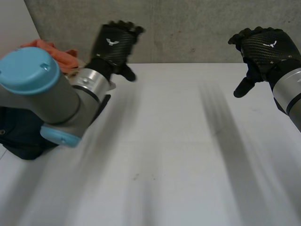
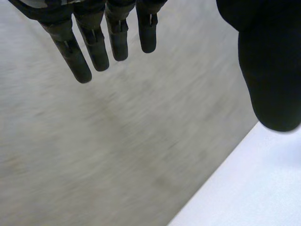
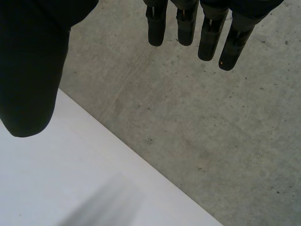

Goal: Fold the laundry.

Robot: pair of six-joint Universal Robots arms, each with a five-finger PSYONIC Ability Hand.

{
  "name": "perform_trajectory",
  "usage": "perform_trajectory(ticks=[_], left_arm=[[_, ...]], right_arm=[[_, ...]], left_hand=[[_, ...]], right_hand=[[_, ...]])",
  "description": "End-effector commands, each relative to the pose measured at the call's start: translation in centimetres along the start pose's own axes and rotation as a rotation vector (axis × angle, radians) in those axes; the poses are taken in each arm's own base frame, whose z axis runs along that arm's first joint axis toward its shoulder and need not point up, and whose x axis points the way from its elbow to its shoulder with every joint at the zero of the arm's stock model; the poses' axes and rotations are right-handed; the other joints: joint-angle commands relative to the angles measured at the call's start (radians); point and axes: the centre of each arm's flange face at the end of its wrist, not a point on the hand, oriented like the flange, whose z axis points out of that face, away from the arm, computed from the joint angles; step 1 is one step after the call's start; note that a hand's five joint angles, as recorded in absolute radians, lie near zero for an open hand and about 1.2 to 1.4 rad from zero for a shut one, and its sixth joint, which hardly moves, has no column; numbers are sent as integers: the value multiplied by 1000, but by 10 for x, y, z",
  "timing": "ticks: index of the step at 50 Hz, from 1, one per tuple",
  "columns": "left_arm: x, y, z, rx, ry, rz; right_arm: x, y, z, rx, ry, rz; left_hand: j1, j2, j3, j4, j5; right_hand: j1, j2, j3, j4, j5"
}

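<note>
1. The left hand (image 1: 114, 44) is hovering above the far left part of the white table (image 1: 178, 141). Its fingers (image 2: 77, 61) are hanging straight and released, thumb apart, grasping nothing.
2. The right hand (image 1: 264, 47) is hovering over the table's far right side, its fingers (image 3: 209, 40) likewise stretching out loose and empty.
3. An orange cloth (image 1: 54, 52) is lying bunched at the table's far left corner by the concrete wall (image 1: 188, 28), behind the left arm (image 1: 42, 94). A dark blue cloth (image 1: 21, 134) is lying under that arm's elbow, and both cloths are lying apart from the hands
</note>
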Motion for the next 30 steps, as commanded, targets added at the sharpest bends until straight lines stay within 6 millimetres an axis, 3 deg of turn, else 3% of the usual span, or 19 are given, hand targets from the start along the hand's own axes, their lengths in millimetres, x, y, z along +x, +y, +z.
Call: perform_trajectory(ticks=[1, 5, 11, 17, 23, 30], left_arm=[[-116, 43, 26, -83, -261, 354], [-158, 66, 35, -104, -292, 393], [-190, 99, 42, -153, -255, 398], [-206, 127, 50, -165, -244, 402], [-204, 146, 53, -163, -206, 395], [-202, 164, 55, -167, -199, 392]], right_arm=[[-1, 0, -1, -1, -4, 1], [-4, 1, -2, -3, -13, 1], [-7, 4, -1, -13, -21, 3], [-7, 6, -1, -19, -21, 3], [-9, 11, 1, -32, -26, 4], [-10, 16, 3, -45, -30, 4]], left_hand=[[29, -9, -19, -10, 2], [73, 34, 25, 34, 46], [140, 102, 92, 102, 114], [170, 132, 122, 131, 143], [240, 202, 192, 202, 213], [487, 448, 439, 448, 460]], right_hand=[[-18, -47, -40, -59, -65], [-18, -47, -40, -59, -65], [-18, -47, -40, -59, -65], [-18, -47, -40, -59, -65], [-18, -47, -40, -59, -65], [-18, -47, -40, -59, -65]])
